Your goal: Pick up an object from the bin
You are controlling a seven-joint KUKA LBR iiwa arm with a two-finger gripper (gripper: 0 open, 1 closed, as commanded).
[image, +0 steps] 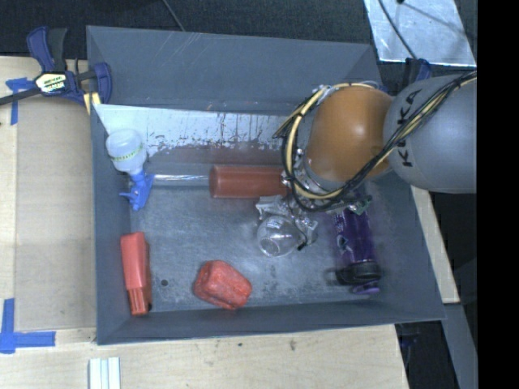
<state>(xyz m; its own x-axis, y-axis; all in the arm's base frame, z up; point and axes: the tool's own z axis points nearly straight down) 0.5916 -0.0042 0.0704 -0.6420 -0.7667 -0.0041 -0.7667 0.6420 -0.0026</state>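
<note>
I can't tell my gripper's (284, 220) spread over the clear cup (276, 240) beside the brown tube (243, 181); it's probably light and slippery, so I'd grip its rim.

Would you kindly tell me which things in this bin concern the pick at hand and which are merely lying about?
In the job:
- gripper
- clear rounded cup-like thing, mid-bin, right under the gripper
- grey bin

Lying about:
- brown-red cylinder, at the back
- purple bottle, right
- red lump, front
- orange-red stick, front left
- white-and-blue thing, back left
</note>
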